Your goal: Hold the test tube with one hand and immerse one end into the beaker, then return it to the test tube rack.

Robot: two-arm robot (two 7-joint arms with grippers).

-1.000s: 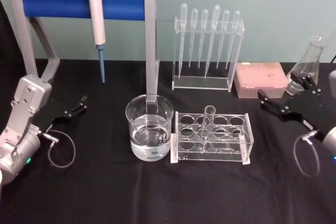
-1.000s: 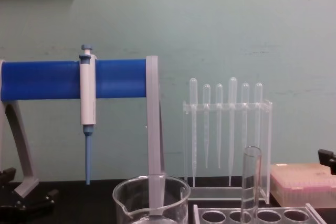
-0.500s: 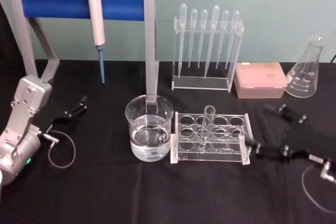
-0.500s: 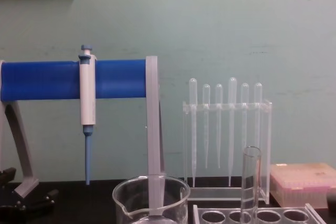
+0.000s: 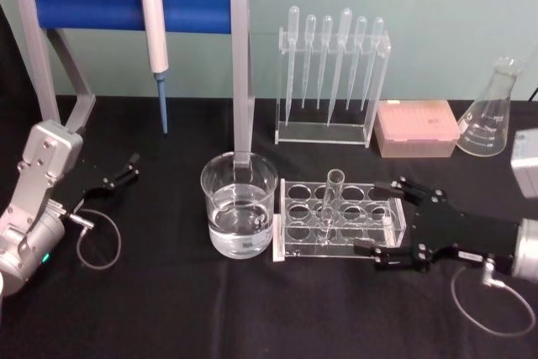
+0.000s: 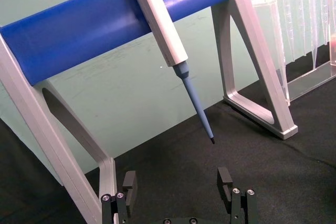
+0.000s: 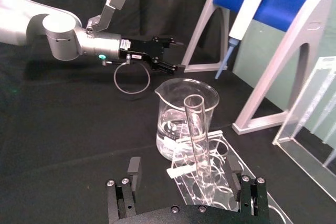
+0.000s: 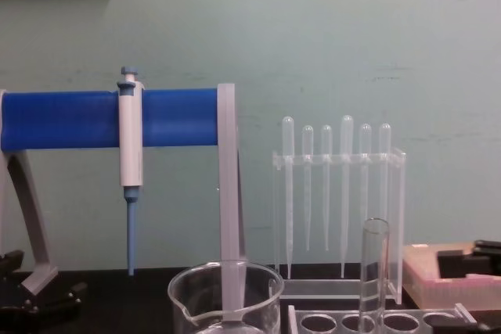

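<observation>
Now the right gripper [image 5: 380, 214] sits low at the right end of the test tube rack [image 5: 284, 208]. Its fingers are spread wide on either side of that end and hold nothing. The test tube [image 5: 330, 201] stands slightly tilted in a middle hole of the rack, just beyond the fingertips and untouched. The beaker [image 5: 220, 208] stands just beside the rack's left end. The left gripper [image 5: 131, 167] rests open and empty near the pipettor stand [image 5: 84, 2].

Six thin clear plastic pipettes [image 5: 345, 48], one clear glass test tube [image 5: 330, 199], one wide clear glass beaker [image 5: 239, 208], one clear conical glass flask [image 5: 490, 115], one blue-and-white pipettor [image 5: 154, 27].
</observation>
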